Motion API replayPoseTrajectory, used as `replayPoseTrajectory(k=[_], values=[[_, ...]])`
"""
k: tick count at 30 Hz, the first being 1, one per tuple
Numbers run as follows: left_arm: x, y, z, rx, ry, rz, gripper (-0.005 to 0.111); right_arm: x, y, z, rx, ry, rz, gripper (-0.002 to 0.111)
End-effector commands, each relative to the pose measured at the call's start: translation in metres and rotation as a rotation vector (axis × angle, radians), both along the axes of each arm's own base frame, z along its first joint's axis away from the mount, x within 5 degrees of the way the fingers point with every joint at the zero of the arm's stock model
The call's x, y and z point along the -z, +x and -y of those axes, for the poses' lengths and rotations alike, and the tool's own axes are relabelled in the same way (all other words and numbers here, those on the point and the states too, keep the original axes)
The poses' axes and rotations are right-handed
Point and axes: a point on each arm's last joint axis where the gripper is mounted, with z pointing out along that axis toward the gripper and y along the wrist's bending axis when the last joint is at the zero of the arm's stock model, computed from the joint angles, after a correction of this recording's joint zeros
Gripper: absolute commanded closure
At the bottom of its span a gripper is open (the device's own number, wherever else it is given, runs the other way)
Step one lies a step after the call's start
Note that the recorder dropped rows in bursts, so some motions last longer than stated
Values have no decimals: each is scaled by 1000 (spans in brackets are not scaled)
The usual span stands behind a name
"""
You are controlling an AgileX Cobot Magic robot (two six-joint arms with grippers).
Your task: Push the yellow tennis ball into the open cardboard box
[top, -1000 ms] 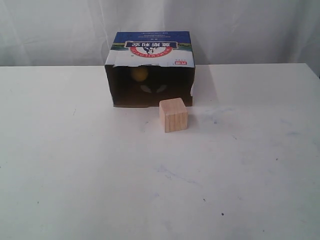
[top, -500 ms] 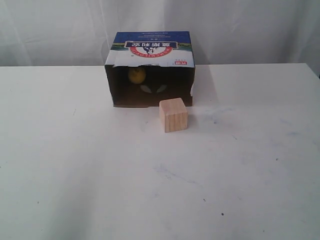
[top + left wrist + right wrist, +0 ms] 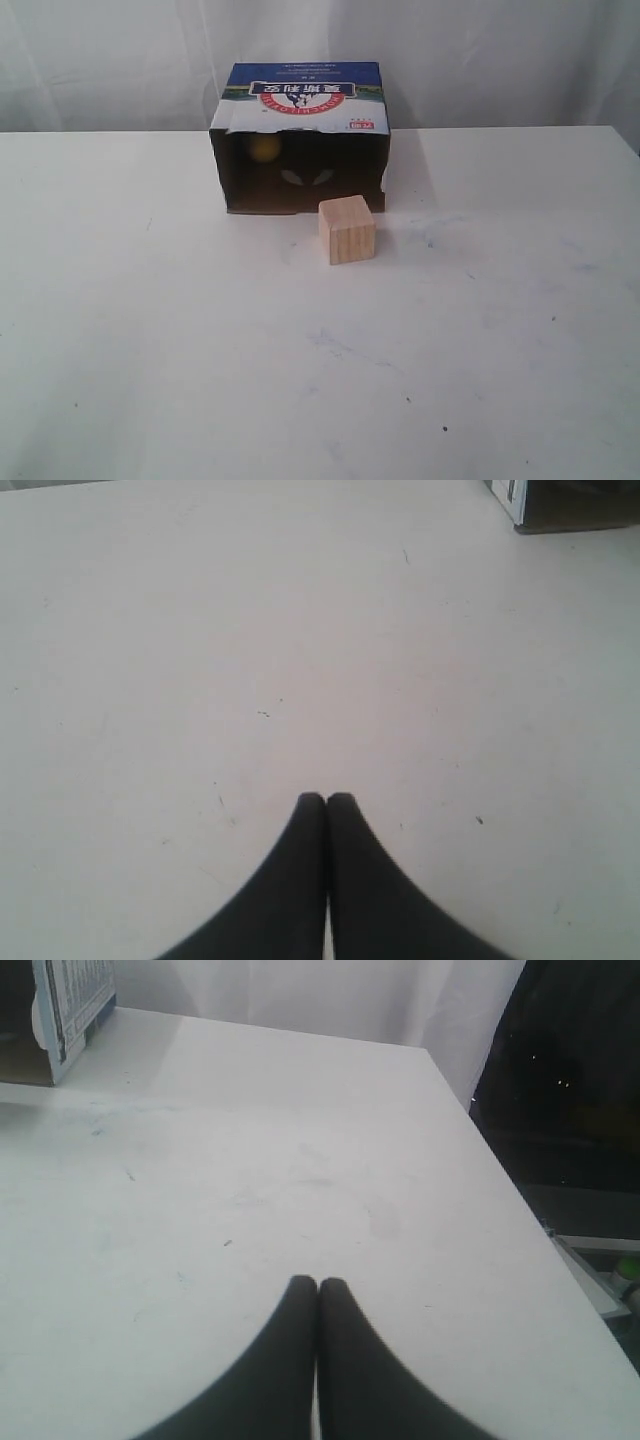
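The open cardboard box (image 3: 300, 100) lay crosswise, mouth toward the camera, yellow tennis ball (image 3: 265, 148) inside; left pincer (image 3: 326, 802) and right pincer (image 3: 318, 1285) pressed together.

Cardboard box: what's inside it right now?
The yellow tennis ball sits inside the cardboard box, left side, plus two pale patches. The wooden cube hides the opening's lower right corner.

All the lettering is on the open cardboard box (image 3: 330, 150). Its blue panel (image 3: 300, 74) carries a red-and-white logo (image 3: 300, 97) with large Chinese characters printed upside down (they seem to read 莫斯利安, though the view is too soft to be sure). A small red tag (image 3: 365, 125) at the panel's right corner and a printed grid (image 3: 75, 995) on the box's white side are too fine to read.
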Motion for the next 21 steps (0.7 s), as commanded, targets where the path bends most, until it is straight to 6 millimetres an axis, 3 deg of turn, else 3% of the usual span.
replayPoseTrajectory(k=[1,9,21], values=[[1,0,0,-36,-101,4,107,-1,0,0,1,5,16,108],[1,0,0,24,52,-5,107,-1,0,0,1,5,16,108],[1,0,0,24,53,-3,107,-1,0,0,2,-2,17,108]])
